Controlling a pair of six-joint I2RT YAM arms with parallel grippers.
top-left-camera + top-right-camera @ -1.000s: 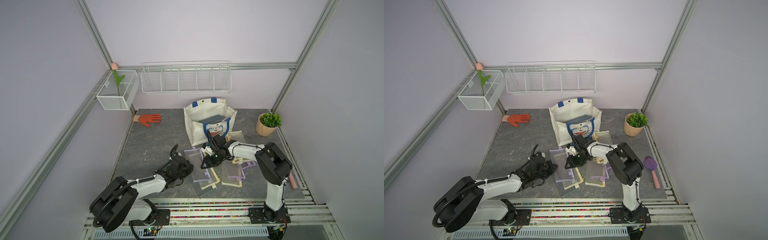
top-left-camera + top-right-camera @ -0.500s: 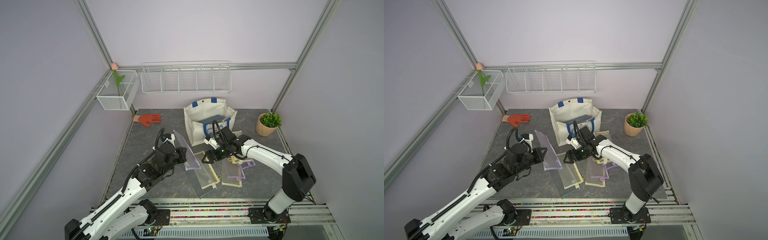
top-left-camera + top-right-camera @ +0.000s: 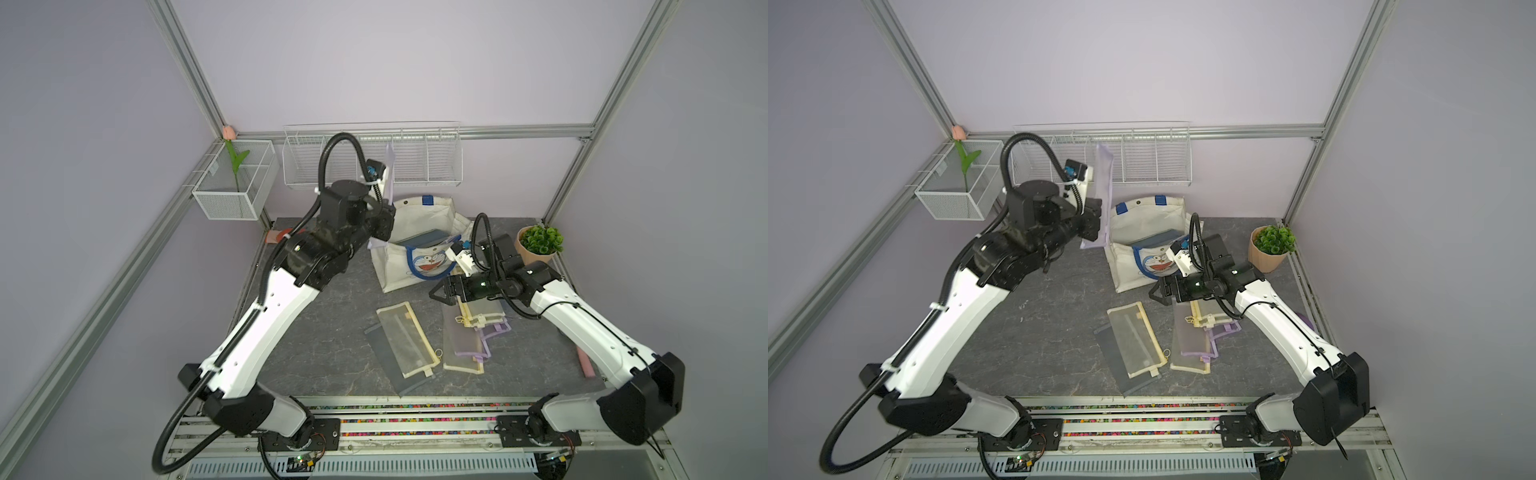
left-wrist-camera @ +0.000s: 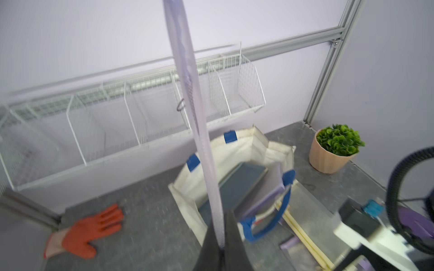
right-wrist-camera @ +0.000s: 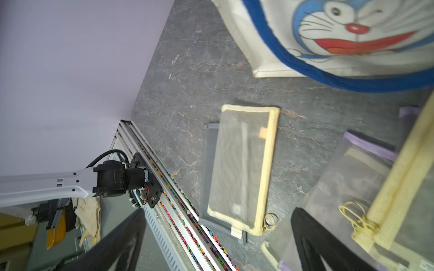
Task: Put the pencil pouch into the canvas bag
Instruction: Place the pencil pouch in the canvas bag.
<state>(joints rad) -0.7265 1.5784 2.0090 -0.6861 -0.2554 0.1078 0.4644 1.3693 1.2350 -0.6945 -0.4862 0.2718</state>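
Observation:
My left gripper (image 3: 383,218) (image 3: 1095,224) (image 4: 222,244) is shut on the long side edge of a purple mesh pencil pouch (image 3: 389,172) (image 3: 1103,183) (image 4: 195,105). The pouch stands upright in the air, just left of the canvas bag's open top. The cream canvas bag (image 3: 415,214) (image 3: 1142,222) (image 4: 246,150) (image 5: 270,47) stands at the back of the table, and a dark blue flat item (image 3: 424,239) (image 4: 239,183) lies inside it. My right gripper (image 3: 436,293) (image 3: 1156,291) (image 5: 218,212) is open and holds nothing. It hovers in front of the bag, over the loose pouches.
A yellow mesh pouch (image 3: 407,338) (image 5: 242,169) lies on a grey one mid-table. A pile of purple and yellow pouches (image 3: 469,332) lies under my right arm. A potted plant (image 3: 538,245), an orange glove (image 4: 87,232) and a wire wall rack (image 3: 415,162) ring the bag.
My left arm has lifted the purple pouch from the table up beside the bag's mouth. My right gripper has opened and drawn back to the right.

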